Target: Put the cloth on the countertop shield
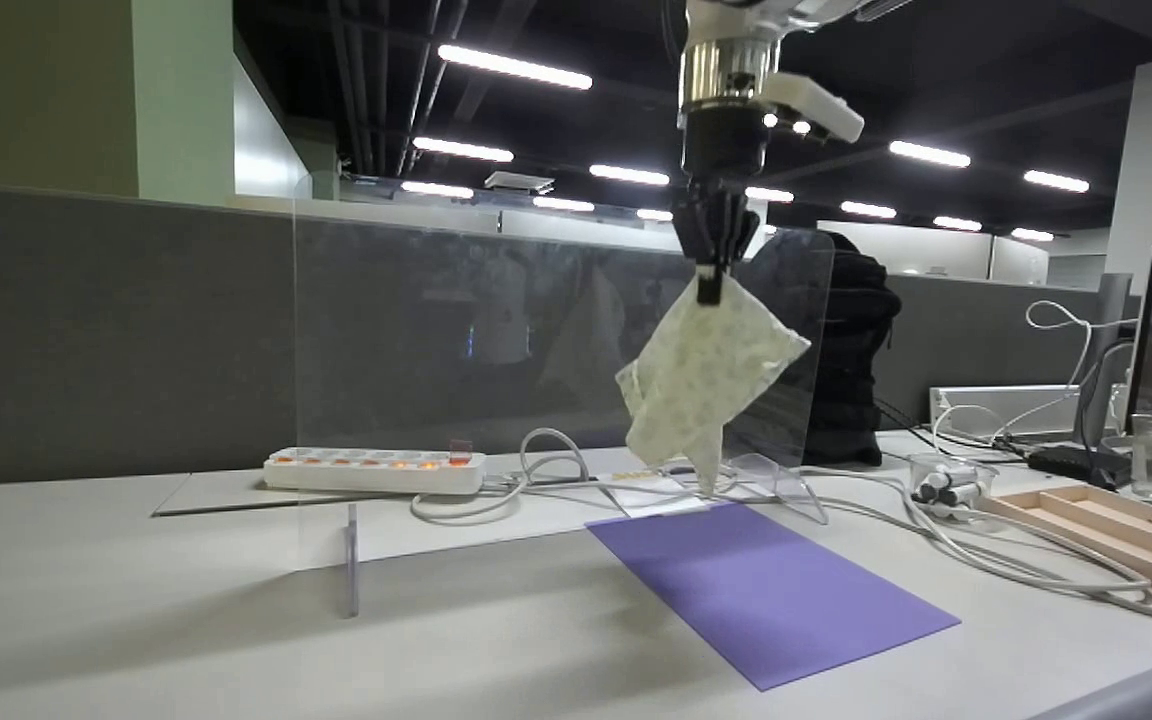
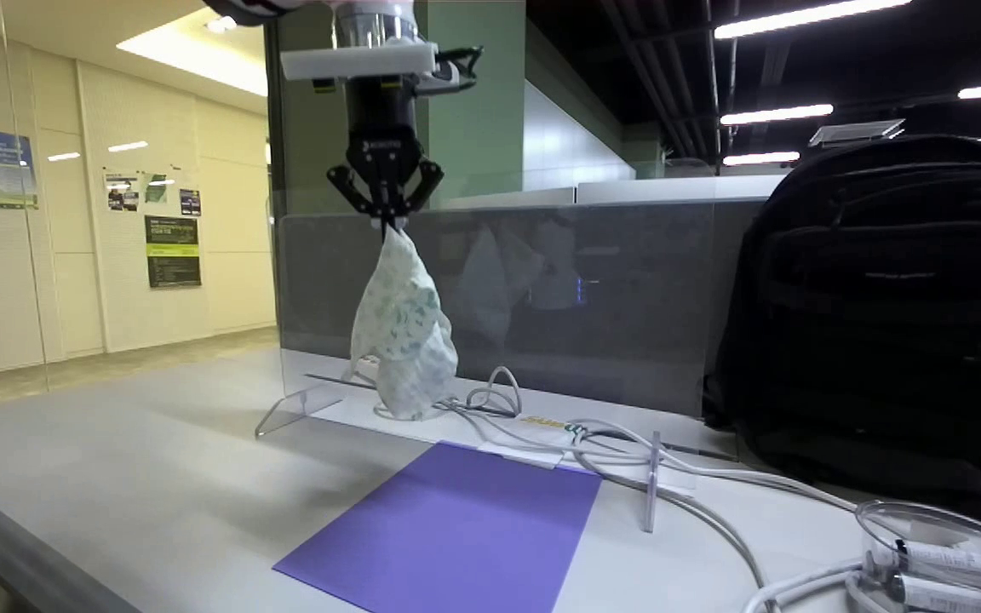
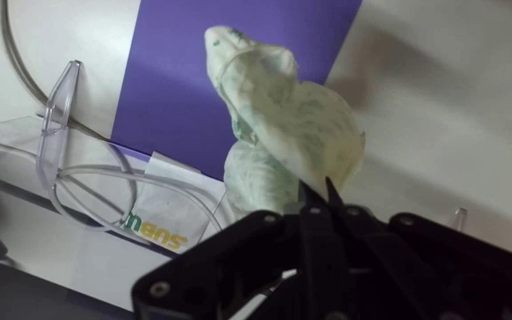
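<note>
Cloth (image 2: 412, 319), pale, green-flecked, creased, hanging pinched in the hand (image 2: 389, 225)

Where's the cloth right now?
The cloth hangs from the gripper, right of centre in an exterior view, in front of the clear shield.

Pale tabletop (image 1: 66, 570): lower than the gripper (image 1: 709, 283), a purple sheet (image 1: 776, 600) is being carried flat. Behind the gripper in both exterior views, a transparent shield (image 1: 496, 400) is being supported upright. Farther behind the gripper and lower, a white power strip (image 1: 376, 474) is being borne; well apart from the gripper, a pink tray (image 1: 1121, 530) is being held.
</note>
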Controlling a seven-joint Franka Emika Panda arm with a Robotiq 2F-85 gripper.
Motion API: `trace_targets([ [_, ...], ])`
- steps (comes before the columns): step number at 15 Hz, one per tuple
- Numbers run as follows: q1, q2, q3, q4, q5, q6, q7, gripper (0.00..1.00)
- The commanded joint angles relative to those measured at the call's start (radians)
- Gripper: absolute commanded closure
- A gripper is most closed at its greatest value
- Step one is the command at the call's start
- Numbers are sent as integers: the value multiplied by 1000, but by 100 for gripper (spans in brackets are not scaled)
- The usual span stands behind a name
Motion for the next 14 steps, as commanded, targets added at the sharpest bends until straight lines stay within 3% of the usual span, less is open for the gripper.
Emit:
trace_targets([
  [1,39,-24,-33,21,-3,-46,5,99],
  [5,52,-50,-38,44,7,-93,3,100],
  [7,57,-53,-22,28,7,-62,89,100],
  [14,50,2,-15,169,16,50,356,100],
])
